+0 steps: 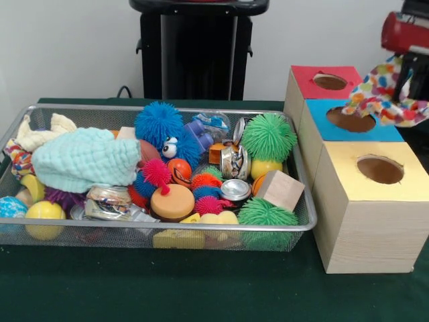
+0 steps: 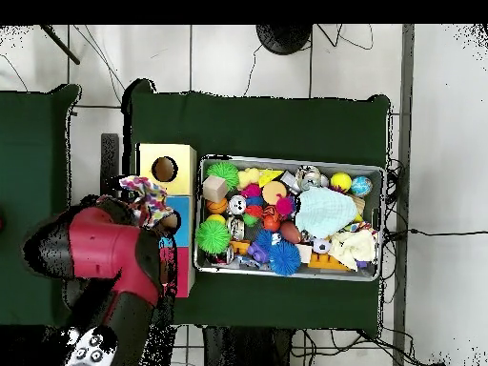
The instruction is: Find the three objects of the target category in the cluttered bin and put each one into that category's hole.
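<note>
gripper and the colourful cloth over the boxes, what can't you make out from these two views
- Gripper: its fingers never show. Front view cuts the arm off at the right edge; overhead, the arm itself covers it.
- Colourful cloth: whether it is gripped or just draped cannot be told.
- Red box: overhead, the arm covers most of it.
- Bin: whatever lies under the mint cloth is hidden.

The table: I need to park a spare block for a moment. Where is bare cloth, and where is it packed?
Bare green cloth runs along the front of the wire bin and before the yellow-topped box. In the overhead view more lies beyond the bin's long side. The bin itself is packed, and the boxes stand tight against its end.
</note>
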`<state>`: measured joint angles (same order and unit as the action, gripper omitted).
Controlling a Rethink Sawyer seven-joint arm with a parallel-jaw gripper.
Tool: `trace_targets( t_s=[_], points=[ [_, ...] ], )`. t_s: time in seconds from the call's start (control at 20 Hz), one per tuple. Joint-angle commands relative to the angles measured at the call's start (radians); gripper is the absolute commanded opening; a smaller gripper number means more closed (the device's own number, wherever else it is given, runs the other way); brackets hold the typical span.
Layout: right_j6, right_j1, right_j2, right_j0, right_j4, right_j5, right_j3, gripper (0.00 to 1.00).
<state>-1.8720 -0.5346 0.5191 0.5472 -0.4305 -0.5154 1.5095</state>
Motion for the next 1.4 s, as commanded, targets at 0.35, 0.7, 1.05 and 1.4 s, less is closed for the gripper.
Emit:
trace_targets(
  t_s=[0.35, 0.7, 1.05, 1.4],
  points=[
    [-0.099, 0.029, 0.001, -0.081, 0.122, -0.306, -0.285, 0.00],
    [-0.032, 0.120, -0.152, -0.182, 0.097, -0.316, -0.383, 0.00],
    [-0.048, 0.166, -0.167, -0.195, 0.123, -0.291, -0.394, 0.00],
    [-0.011, 0.175, -0.173, -0.208, 0.164, -0.245, -0.350, 0.00]
  ],
)
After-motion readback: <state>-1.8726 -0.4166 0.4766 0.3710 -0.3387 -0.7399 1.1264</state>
